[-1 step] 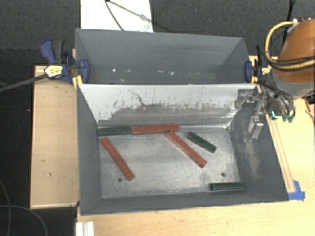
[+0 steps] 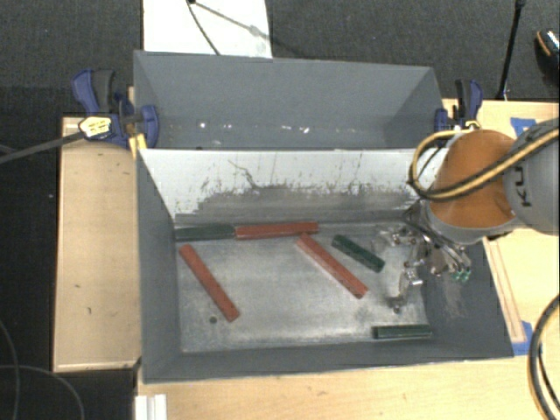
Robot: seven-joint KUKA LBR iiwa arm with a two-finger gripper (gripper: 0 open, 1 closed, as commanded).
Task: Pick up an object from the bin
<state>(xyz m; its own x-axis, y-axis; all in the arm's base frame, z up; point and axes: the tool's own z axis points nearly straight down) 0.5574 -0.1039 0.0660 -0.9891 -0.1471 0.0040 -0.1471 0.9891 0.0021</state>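
Observation:
My gripper [image 2: 398, 300] hangs low over the right side of the bin floor, with nothing visibly in it. Just in front of it, by the bin's front wall, lies a short dark green bar [image 2: 402, 331]. To its left a second dark green bar [image 2: 357, 252] lies slanted, a short way off. Beside that one a long red bar [image 2: 331, 266] runs diagonally, and its near end stops a little left of the gripper.
Along the foot of the back wall lie a red bar [image 2: 276, 229] and a dark green bar [image 2: 204, 232], end to end. Another red bar [image 2: 208, 282] lies diagonally at the left. The arm with its orange cover reaches in over the right wall.

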